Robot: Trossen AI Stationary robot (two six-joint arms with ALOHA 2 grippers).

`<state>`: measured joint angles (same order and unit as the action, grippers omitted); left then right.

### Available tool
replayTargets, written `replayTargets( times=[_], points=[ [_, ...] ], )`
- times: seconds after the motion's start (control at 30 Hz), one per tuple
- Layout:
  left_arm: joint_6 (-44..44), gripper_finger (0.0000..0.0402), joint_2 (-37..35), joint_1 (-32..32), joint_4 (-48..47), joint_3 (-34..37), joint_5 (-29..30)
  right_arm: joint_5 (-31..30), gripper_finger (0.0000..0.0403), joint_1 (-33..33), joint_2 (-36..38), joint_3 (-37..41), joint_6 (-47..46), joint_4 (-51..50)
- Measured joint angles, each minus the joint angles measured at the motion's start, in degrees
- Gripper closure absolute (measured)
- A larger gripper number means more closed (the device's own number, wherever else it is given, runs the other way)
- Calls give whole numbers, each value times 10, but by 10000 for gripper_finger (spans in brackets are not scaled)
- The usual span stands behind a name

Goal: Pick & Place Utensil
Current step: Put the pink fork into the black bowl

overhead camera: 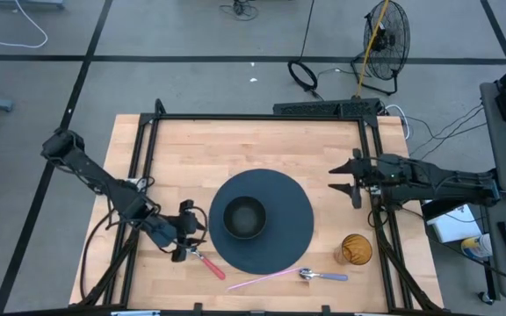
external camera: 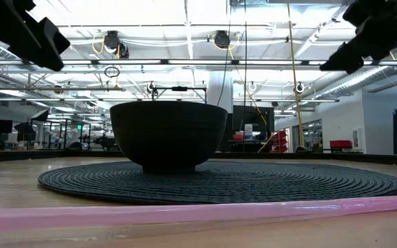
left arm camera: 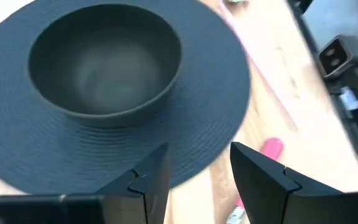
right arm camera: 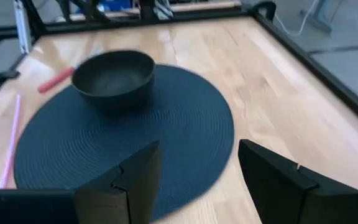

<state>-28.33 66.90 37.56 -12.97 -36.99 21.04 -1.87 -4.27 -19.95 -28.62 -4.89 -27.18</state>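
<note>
A red-handled utensil (overhead camera: 207,263) lies flat on the wood beside the left edge of the dark round mat (overhead camera: 292,237); its handle (left arm camera: 271,147) also shows in the left wrist view. A thin pink stick (overhead camera: 262,279) and a metal spoon with a bluish handle (overhead camera: 321,276) lie near the table's near edge. A dark bowl (overhead camera: 244,218) stands on the mat. My left gripper (overhead camera: 193,239) hangs open above the mat's left edge, just over the red utensil's far end, touching nothing. My right gripper (overhead camera: 345,175) waits open, raised over the table's right side.
An amber cup (overhead camera: 356,250) stands near the table's right near corner. A black frame rail (overhead camera: 257,117) runs round the table. The pink stick (external camera: 198,210) lies right in front of the low camera. Bare wood lies between the mat and the far rail.
</note>
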Motion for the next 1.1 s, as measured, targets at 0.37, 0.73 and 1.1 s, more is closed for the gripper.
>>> replayTargets(
  times=[0.37, 0.73, 1.1],
  points=[
    [-4, 229, 0, 12, 8, 0, 18, -26, 193, 0, -57, 0, -73, 144],
    [-7, 229, 84, 14, 34, 0, -61, -26, 193, 0, -103, -1, -75, 145],
    [-14, 229, 164, 33, 133, 0, -104, -26, 193, 0, -102, -1, -60, 150]
  ],
)
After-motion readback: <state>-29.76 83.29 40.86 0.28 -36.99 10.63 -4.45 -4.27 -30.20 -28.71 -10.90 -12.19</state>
